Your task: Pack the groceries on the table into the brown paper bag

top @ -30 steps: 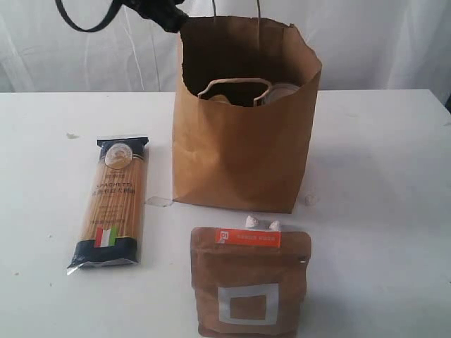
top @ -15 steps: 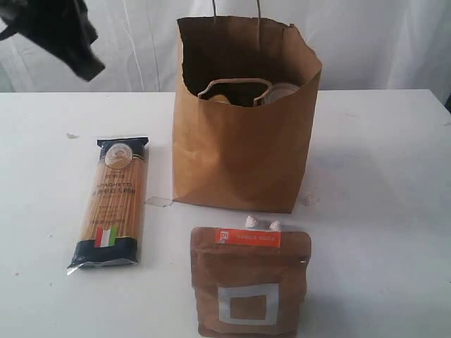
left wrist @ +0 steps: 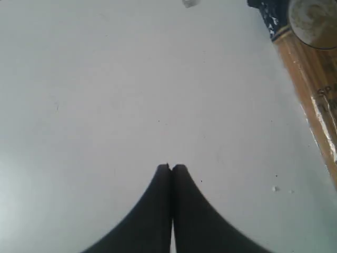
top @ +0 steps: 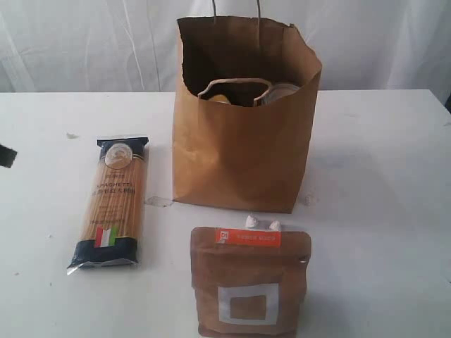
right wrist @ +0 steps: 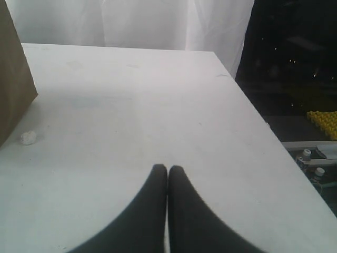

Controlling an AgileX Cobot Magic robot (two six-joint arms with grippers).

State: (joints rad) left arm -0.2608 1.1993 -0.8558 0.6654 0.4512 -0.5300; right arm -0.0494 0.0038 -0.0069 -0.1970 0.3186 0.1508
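The brown paper bag (top: 243, 151) stands upright at the middle of the white table (top: 380, 176). Over its rim only a yellowish item (top: 220, 99) and a pale round top (top: 285, 91) show; which groceries they are I cannot tell. The spaghetti packet (top: 113, 203) lies flat left of the bag, and its dark end shows in the left wrist view (left wrist: 310, 68). The brown pouch with orange label (top: 250, 282) lies in front of the bag. My left gripper (left wrist: 171, 167) is shut and empty over bare table beside the packet; only a dark tip (top: 5, 155) shows at the exterior view's left edge. My right gripper (right wrist: 168, 168) is shut and empty, right of the bag's corner (right wrist: 13, 79).
Two small white lumps (top: 261, 224) sit between bag and pouch, another white lump (right wrist: 28, 137) lies by the bag's right corner, and a scrap of clear tape (top: 158, 201) at its left corner. The table's right edge (right wrist: 263, 121) drops to a dark floor. White curtains hang behind.
The left arm has swung from above the bag's left rim out to the left and down, ending at the view's left edge. Bag, packet and pouch have not moved.
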